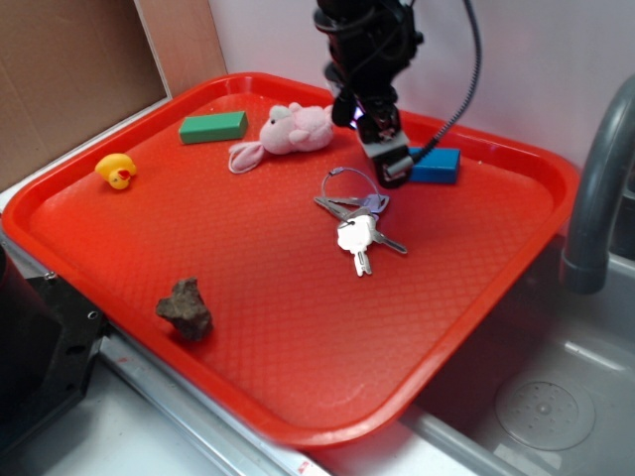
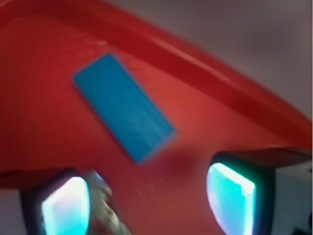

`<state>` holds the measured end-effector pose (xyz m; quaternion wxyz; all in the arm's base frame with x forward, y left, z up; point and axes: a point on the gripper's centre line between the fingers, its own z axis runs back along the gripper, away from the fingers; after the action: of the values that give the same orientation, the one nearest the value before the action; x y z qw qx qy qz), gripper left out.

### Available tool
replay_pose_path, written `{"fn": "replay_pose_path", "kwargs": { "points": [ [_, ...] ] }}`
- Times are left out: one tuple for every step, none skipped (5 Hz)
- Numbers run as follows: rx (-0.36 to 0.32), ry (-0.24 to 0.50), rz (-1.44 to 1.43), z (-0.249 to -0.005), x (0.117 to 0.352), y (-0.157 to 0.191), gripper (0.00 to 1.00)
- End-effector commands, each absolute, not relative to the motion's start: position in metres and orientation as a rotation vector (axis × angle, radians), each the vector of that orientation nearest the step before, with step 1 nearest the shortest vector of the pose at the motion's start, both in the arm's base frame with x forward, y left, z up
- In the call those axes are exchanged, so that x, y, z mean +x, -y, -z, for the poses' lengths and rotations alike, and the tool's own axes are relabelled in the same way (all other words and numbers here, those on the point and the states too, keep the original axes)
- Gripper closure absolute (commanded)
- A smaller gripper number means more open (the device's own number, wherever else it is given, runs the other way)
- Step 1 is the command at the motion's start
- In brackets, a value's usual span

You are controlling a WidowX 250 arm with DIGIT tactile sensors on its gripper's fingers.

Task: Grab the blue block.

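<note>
The blue block [image 1: 438, 166] lies flat on the red tray [image 1: 258, 327] near its far right rim. In the wrist view the blue block [image 2: 123, 106] lies at a slant, ahead of the fingers and apart from them. My gripper [image 1: 390, 161] hovers just left of the block, above the key ring, partly covering the block's left end. In the wrist view the gripper [image 2: 146, 205] is open, with part of the keys showing between its two glowing pads [image 2: 230, 198], and nothing is held.
A bunch of keys [image 1: 357, 220] lies just in front of the gripper. A pink plush toy [image 1: 288, 132] and a green block [image 1: 213, 127] lie to the left, a yellow duck [image 1: 117, 171] at the far left, a brown rock [image 1: 186, 309] near the front. A grey faucet [image 1: 595, 188] stands at right.
</note>
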<state>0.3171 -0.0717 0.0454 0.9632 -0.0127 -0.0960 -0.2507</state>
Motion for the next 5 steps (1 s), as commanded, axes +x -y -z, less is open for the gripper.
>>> {"fn": "replay_pose_path", "kwargs": {
  "points": [
    [-0.036,0.252,0.574,-0.036,0.351,0.098,0.0],
    [-0.037,0.236,0.616,-0.028,0.348,0.109,0.0],
    [-0.078,0.164,0.666,-0.025,0.332,0.128,0.0],
    [-0.072,0.156,0.702,-0.039,0.305,0.142,1.0],
    [-0.122,0.119,0.685,-0.053,0.288,0.138,1.0]
  ]
}}
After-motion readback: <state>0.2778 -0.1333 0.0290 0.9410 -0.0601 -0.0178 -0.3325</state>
